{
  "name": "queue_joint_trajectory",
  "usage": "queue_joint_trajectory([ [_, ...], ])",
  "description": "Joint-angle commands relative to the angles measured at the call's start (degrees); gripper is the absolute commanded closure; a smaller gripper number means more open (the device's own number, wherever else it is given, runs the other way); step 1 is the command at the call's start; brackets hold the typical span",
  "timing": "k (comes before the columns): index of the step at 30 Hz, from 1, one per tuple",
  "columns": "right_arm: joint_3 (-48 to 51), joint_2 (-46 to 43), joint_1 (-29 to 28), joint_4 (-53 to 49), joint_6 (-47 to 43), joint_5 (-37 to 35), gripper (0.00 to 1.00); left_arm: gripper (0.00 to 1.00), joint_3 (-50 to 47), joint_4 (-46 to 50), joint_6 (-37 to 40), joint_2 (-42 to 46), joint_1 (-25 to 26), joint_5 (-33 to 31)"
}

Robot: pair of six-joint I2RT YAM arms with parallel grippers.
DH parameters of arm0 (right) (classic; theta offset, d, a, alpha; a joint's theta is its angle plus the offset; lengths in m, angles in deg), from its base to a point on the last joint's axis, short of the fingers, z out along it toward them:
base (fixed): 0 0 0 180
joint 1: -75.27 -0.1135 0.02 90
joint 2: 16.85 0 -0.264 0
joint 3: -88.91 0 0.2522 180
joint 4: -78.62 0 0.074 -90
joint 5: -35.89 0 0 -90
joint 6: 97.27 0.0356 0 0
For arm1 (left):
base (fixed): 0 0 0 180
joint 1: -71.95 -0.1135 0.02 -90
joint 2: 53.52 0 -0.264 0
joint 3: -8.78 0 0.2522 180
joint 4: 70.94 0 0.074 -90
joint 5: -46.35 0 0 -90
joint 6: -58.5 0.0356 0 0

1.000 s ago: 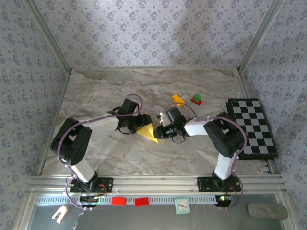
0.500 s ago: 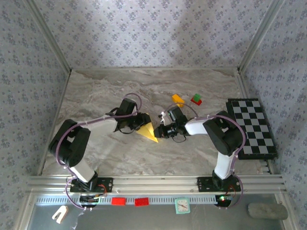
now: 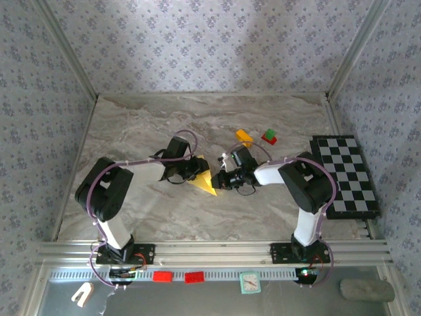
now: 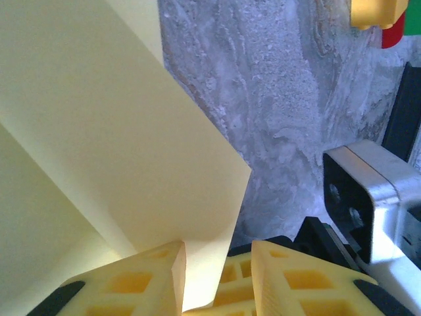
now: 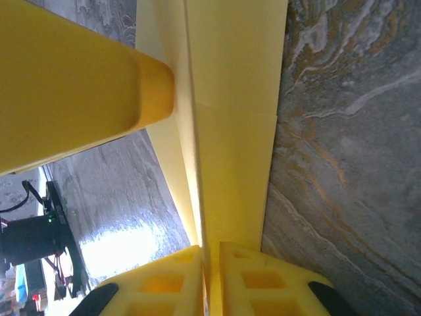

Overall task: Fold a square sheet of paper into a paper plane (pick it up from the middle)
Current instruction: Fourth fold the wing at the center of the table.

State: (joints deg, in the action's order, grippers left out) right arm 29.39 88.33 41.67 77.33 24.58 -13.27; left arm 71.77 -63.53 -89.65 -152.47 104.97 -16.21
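Left tool [image 3: 195, 170] and right tool [image 3: 219, 180] meet near the middle of the marbled worktop [image 3: 145, 125] in the overhead view. Between them is the yellow paper [image 3: 204, 180], folded into a pointed, roughly triangular shape with its tip toward the near edge. Behind it and to the right lie an orange-yellow block [image 3: 244, 137] and a red-and-green block [image 3: 269, 137]. A black-and-white checkered board [image 3: 345, 174] sits at the worktop's right edge. From the left wrist, the left tool [image 4: 218, 245] has its two yellow fingers [image 4: 131, 283] apart at the bottom of the view. A corner of the yellow paper [image 4: 118, 131] dips into the gap and lies against the finger on the left of that view, clear of the other. The paper's layers overlap along a sharp diagonal edge, and the two blocks show at the top right corner. From the right wrist, the right tool [image 5: 210, 247] is clamped on the yellow paper [image 5: 230, 79]. Its fingers are pressed together on a folded edge that runs straight away from them as a long narrow strip. A yellow finger [image 5: 79, 85] of the left tool juts in from the left of that view, and its rounded tip appears to touch the strip's side.
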Motion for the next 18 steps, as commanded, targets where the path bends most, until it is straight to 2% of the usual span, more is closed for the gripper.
queue_joint_trajectory([
  [1, 0.54, 1.58, 0.94, -1.34, 1.3, 0.12, 0.87, 0.68, 0.5, -1.38, -0.15, 0.31, -0.47, 1.08],
  [8, -0.33, 2.56, 1.57, -4.15, 2.16, 0.08, 0.89, 0.67, -2.59, -1.54, 0.67, 4.72, -3.43, 0.06],
  [13, -1.1, 3.16, 1.76, -5.88, 2.44, -0.16, 0.89, 0.67, -3.76, -2.0, -0.03, 3.52, -3.72, 0.82],
  [18, -1.73, 3.71, 1.89, -6.88, 2.63, -0.17, 0.88, 0.58, -2.59, 1.94, 1.46, 2.83, -3.37, -1.15],
])
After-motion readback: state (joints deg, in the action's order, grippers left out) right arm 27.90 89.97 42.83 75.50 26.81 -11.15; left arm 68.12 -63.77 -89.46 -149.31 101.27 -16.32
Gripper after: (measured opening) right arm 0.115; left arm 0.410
